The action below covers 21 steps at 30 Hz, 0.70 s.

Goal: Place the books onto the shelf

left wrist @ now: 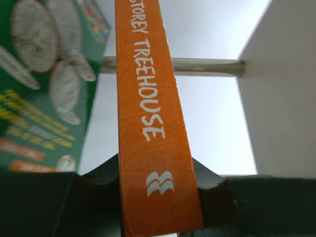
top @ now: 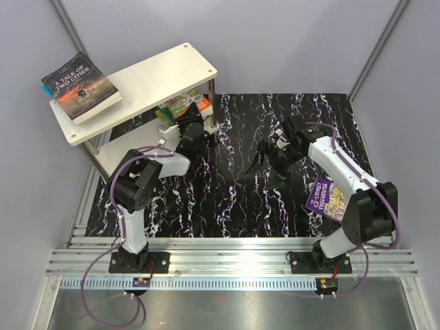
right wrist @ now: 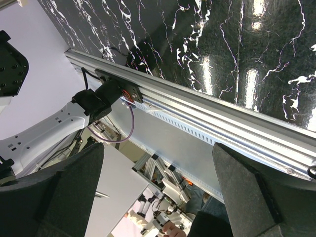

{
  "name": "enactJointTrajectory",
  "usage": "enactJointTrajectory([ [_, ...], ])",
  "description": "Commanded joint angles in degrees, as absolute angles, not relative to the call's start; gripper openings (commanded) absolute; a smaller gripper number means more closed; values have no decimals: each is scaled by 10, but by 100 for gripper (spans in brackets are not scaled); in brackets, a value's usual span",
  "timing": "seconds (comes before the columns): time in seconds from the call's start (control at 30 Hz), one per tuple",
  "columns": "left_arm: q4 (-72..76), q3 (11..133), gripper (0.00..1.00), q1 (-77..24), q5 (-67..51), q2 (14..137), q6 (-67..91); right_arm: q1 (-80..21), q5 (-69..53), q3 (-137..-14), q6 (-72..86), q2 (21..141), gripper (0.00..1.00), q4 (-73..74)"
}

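orange book [left wrist: 150,123], its narrow spine lettered "storey treehouse" in white, sits clamped in the left gripper [left wrist: 156,180]; the right gripper [right wrist: 157,148] gapes wide.

Orange book spine [left wrist: 153,123] with white lettering, green cover [left wrist: 44,98], black white-veined mat [top: 227,199]

Books: five show. One dark book [top: 81,86] lies on top of the shelf [top: 161,69], and one blue book [top: 46,90] pokes a corner out beneath it. One green book [left wrist: 44,74] and one orange book [left wrist: 153,123] are under the shelf's top. One purple book [top: 328,198] lies on the mat [top: 227,199]. Whether more books sit hidden under the top cannot be told. Shelf: one, two-tiered. Mat: one, black with white veins. Arms: two, a left arm [top: 134,185] and a right arm [top: 344,172].
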State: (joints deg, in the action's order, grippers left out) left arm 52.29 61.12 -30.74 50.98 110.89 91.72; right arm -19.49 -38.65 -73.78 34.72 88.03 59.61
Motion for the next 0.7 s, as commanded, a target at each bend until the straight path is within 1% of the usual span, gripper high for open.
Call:
enactJointTrajectory([
  [0.0, 507, 637, 1, -309, 519, 1097, 984, -198, -397, -742, 339, 878, 98, 587],
  [0.27, 499, 642, 11, -308, 488, 1116, 1010, -196, -398, -733, 339, 872, 98, 587],
  [0.3, 503, 645, 17, -307, 484, 1120, 1014, -195, -398, -733, 339, 871, 98, 586],
  [0.33, 504, 648, 18, -307, 481, 1124, 1016, -195, -398, -731, 340, 870, 98, 586],
  [0.67, 433, 692, 21, -301, 465, 1130, 1054, -194, -400, -728, 341, 864, 98, 585],
])
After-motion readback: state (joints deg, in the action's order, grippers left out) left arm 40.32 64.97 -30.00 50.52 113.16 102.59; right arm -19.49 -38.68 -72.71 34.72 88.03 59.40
